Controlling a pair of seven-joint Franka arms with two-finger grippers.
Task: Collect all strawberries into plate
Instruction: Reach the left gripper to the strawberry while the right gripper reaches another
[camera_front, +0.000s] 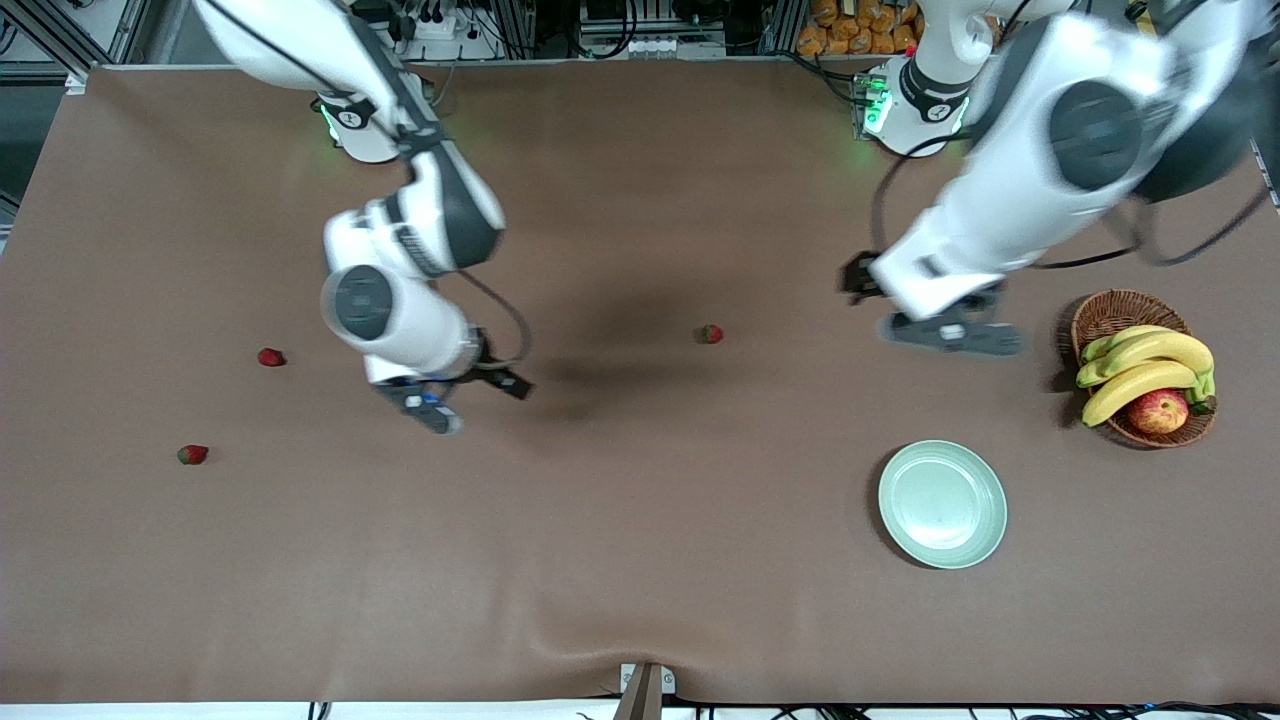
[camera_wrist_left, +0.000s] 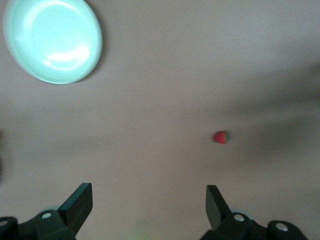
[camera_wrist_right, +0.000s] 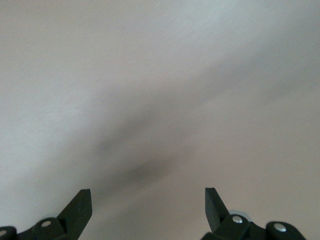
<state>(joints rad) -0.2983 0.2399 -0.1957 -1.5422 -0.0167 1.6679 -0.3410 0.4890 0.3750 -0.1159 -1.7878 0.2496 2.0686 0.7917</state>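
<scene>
Front view alone shows all three strawberries (camera_front: 709, 334) (camera_front: 271, 357) (camera_front: 192, 454); my left wrist view catches one strawberry (camera_wrist_left: 221, 137) plus plate (camera_wrist_left: 52, 40); right wrist view only bare worktop (camera_wrist_right: 160, 75).

My left tool (camera_wrist_left: 150, 205) wide open, empty, over worktop (camera_front: 640, 560) away from plate (camera_front: 942, 504).

My right tool (camera_wrist_right: 148, 206) wide open, empty, over worktop toward right arm's end.

One plate, no berries in it.

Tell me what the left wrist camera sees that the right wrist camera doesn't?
Only the left wrist view shows the mint-green plate and one strawberry lying apart from it on the brown table, below the open left gripper. Only the right wrist view shows the open right gripper, over bare table with a shadow. Both show two dark fingertips spread wide with nothing held between them.
</scene>
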